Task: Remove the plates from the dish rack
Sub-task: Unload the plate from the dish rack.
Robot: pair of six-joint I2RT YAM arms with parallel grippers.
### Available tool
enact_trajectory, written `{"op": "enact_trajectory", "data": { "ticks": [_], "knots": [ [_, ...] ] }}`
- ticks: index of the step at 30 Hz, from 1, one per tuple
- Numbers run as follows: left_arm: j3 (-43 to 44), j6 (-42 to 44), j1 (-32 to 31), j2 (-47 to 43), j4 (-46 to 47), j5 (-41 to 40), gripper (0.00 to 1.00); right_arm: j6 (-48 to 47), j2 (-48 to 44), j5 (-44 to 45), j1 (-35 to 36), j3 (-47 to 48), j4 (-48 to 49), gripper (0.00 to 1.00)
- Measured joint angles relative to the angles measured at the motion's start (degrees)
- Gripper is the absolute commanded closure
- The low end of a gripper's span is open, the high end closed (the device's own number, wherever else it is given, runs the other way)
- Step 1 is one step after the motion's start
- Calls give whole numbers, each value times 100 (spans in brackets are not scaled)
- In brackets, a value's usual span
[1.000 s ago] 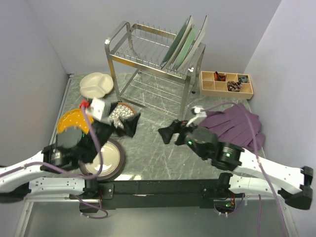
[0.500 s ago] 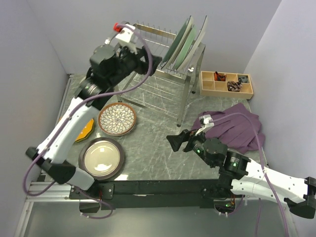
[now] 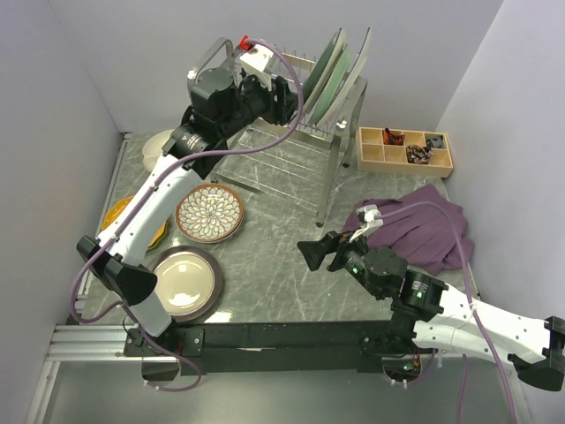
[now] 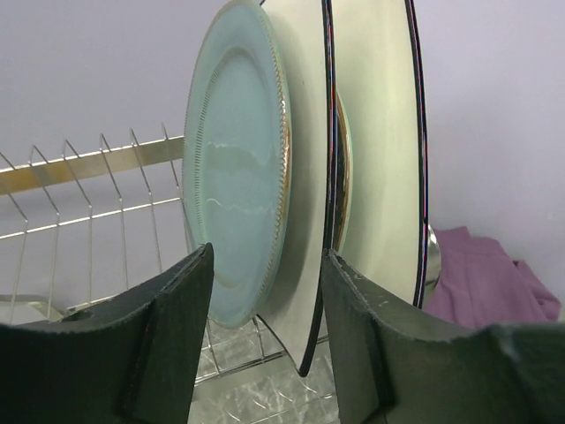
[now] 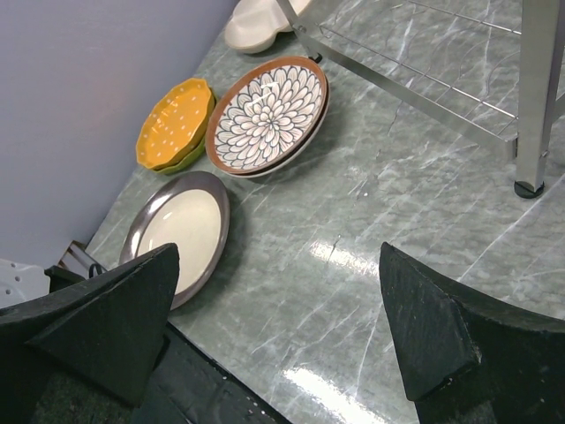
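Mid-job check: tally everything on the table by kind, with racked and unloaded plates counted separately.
Racked plates: 4
Unloaded plates: at least 6
Dish rack: 1
Wooden tray: 1
Purple cloth: 1
Total: at least 13

Top view looks down from the near edge over the green marble table (image 3: 282, 256). Left wrist view hugs the silver wire rack (image 4: 88, 162); right wrist view faces the left edge, sharing the brown petal-patterned plate (image 5: 269, 115).
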Motion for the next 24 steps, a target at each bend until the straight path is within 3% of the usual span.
{"op": "enact_trajectory", "data": {
  "ticks": [8,17,24],
  "knots": [
    [389,389,0,319,127,-103,53,-2,-11,4,0,0,-2,0],
    [568,623,-4,706,162,-116,54,-4,13,4,0,0,-2,0],
    [568,879,-48,831,291,-44,68,-20,59,7,0,0,-2,0]
  ]
}}
